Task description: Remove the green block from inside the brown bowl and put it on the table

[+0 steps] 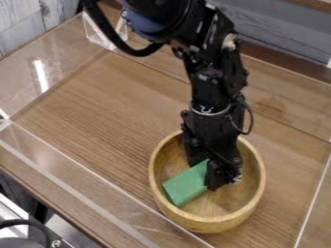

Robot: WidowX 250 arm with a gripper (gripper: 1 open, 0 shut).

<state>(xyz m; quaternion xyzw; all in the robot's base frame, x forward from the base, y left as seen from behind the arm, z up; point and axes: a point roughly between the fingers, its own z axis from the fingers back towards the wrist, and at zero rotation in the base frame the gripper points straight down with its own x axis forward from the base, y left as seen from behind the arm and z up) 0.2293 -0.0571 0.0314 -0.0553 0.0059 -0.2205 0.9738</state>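
Note:
The brown bowl (207, 225) stands on the table (104, 107) near the front right. Inside it the green block (185, 186) lies tilted against the left inner wall, its upper right end under the gripper. My gripper (214, 172) points straight down into the bowl, with its black fingers on either side of that end of the block. The fingers stand close to the block, but their tips are dark and partly hidden, so I cannot see whether they press on it.
Clear acrylic walls (45, 155) run round the table's edges, one close in front of the bowl and one at the right. The black arm (207, 68) reaches in from the upper left over the tabletop.

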